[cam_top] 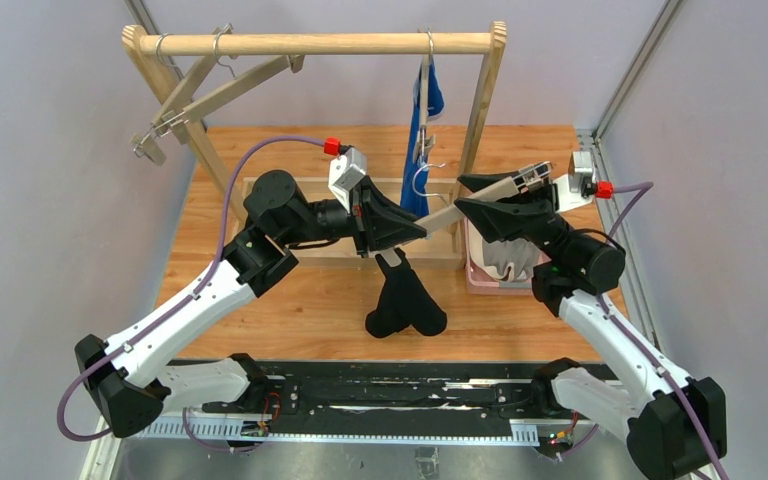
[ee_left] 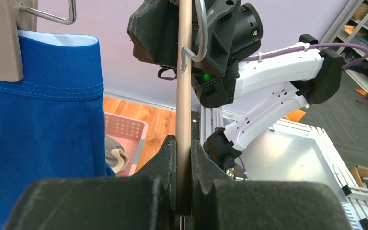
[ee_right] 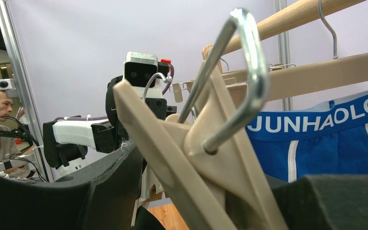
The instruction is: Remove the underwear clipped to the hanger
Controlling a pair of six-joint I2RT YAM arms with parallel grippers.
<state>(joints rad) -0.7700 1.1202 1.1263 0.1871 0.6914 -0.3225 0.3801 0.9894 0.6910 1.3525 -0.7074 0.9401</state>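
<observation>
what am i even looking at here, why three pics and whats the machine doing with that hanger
These are two robot arms bolted to a table, seen at one moment by three cameras. The wide picture looks down from above and behind; the other two come from cameras on each wrist. Between the arms is a wooden hanger: the left gripper has its fingers shut on one end, the right gripper is part open around the hook end. Black underwear hangs from it at the left gripper, above the table. Blue underwear is clipped to another hanger on the wooden rack. Grey underwear lies in a pink basket.
</observation>
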